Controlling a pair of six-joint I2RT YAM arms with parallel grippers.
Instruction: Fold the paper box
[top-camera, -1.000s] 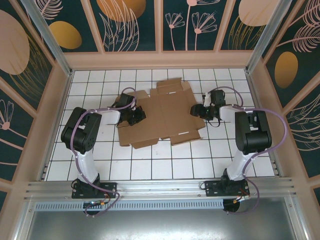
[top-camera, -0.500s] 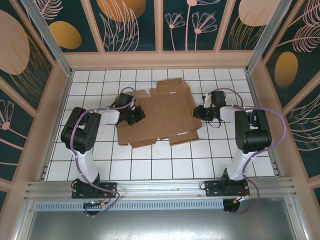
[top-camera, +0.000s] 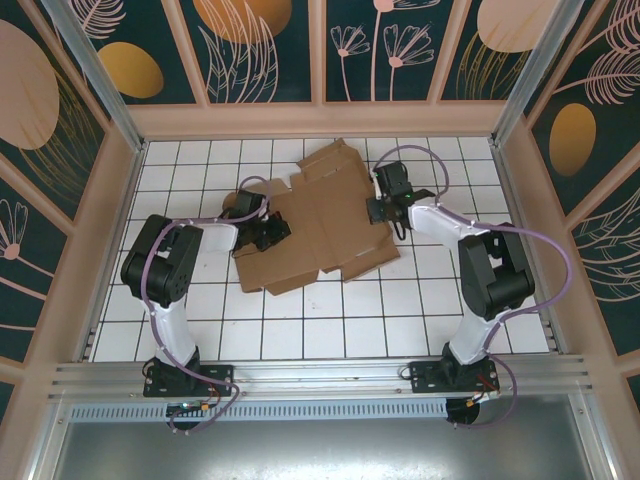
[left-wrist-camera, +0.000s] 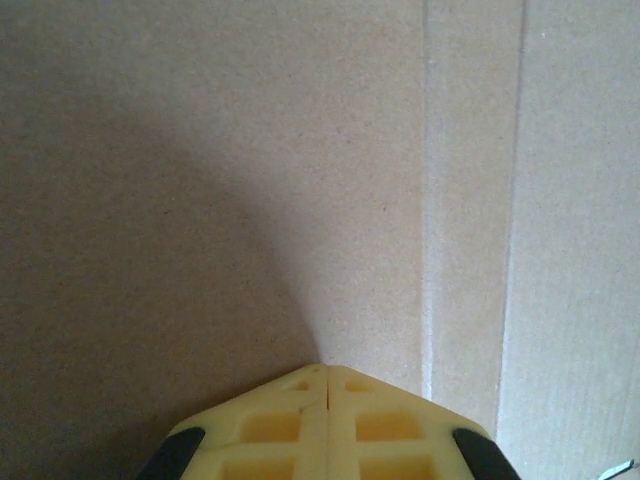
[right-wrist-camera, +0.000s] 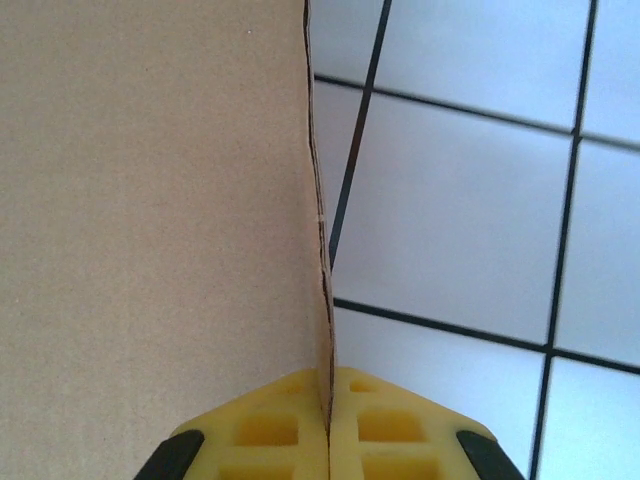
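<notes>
The paper box (top-camera: 320, 222) is a brown cardboard blank lying unfolded on the white tiled floor, its right side raised. My right gripper (top-camera: 378, 210) is shut on the box's right flap; in the right wrist view the flap's edge (right-wrist-camera: 318, 240) runs down between the yellow fingertips (right-wrist-camera: 280, 425). My left gripper (top-camera: 268, 232) rests on the left part of the blank, shut, with its tips pressed against flat cardboard (left-wrist-camera: 250, 200) near a crease line (left-wrist-camera: 425, 200). Nothing sits between the left fingers (left-wrist-camera: 300, 420).
White tiles with dark grout (top-camera: 420, 290) surround the box. Beige side walls (top-camera: 110, 230) and the patterned back panels (top-camera: 320, 60) enclose the floor. The metal rail with both arm bases (top-camera: 320, 378) runs along the near edge.
My right gripper closed on the right flap and swung it up and left toward the far side, turning the blank slightly. The left gripper stayed put, shut.
</notes>
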